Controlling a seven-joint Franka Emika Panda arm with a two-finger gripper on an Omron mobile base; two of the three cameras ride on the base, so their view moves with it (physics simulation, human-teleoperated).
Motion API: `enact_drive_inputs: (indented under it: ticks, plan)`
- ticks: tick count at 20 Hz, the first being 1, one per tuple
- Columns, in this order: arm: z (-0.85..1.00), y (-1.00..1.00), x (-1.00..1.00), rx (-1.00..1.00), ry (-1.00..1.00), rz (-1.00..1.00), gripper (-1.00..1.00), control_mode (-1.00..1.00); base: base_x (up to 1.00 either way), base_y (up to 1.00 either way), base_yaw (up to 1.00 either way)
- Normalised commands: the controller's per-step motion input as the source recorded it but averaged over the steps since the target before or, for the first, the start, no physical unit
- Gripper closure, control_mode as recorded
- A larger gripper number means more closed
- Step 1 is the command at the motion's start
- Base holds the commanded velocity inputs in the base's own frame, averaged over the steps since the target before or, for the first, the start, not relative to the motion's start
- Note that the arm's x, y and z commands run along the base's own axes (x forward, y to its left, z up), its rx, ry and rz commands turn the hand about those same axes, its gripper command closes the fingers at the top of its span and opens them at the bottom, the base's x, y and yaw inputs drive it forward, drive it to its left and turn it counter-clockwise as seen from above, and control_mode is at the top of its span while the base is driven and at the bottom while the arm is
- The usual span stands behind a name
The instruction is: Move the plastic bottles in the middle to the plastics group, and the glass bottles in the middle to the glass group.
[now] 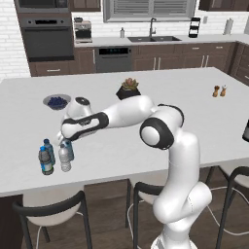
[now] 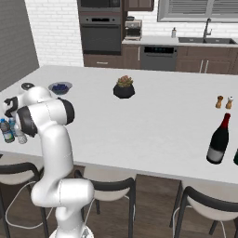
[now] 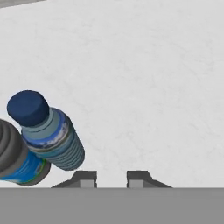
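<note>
My gripper [image 1: 64, 141] hangs tilted over the counter's near left corner. It is nearly shut and empty, beside the top of a blue-tinted plastic bottle [image 1: 69, 150]. In the hand view only counter shows between the close-set fingertips [image 3: 89, 178]. A clear plastic bottle [image 1: 64, 159] stands just in front. Right beside them is the plastics group: a dark grey bottle [image 1: 45, 161] [image 3: 17, 162] and a blue-capped one [image 1: 48, 146] [image 3: 46, 131]. Far right stands the glass group, a dark red-topped bottle [image 2: 218, 139]. A dark shape [image 2: 236, 157] shows at the frame edge beside it, too cut off to identify.
A bowl of blueberries [image 1: 57, 101] sits behind the gripper, with a potted succulent [image 1: 129, 90] at mid-counter. Salt and pepper shakers [image 1: 219, 91] stand far right. Stools [image 1: 48, 209] line the counter's near edge, close to the bottles.
</note>
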Motion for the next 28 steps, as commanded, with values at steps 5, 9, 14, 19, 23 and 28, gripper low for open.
enact_drive_inputs:
  ticks: [5, 9, 14, 19, 23, 28]
  plan:
    - [0.0, 0.0, 0.0, 0.0, -0.05, 0.0, 1.0, -1.0, 0.0, 0.0, 0.0]
    - [0.0, 0.0, 0.0, 0.0, 0.0, 0.0, -1.0, -1.0, 0.0, 0.0, 0.0]
    - [0.0, 0.0, 0.0, 0.0, 0.0, 0.0, -1.0, -1.0, 0.0, 0.0, 0.0]
    - [0.0, 0.0, 0.0, 0.0, 0.0, 0.0, -1.0, -1.0, 0.0, 0.0, 0.0]
    - [0.03, 0.0, 0.0, 0.0, 0.0, 0.0, -1.0, -1.0, 0.0, 0.0, 0.0]
    - [0.45, -0.05, 0.0, 0.0, 0.0, 0.0, -1.0, -1.0, 0.0, 0.0, 0.0]
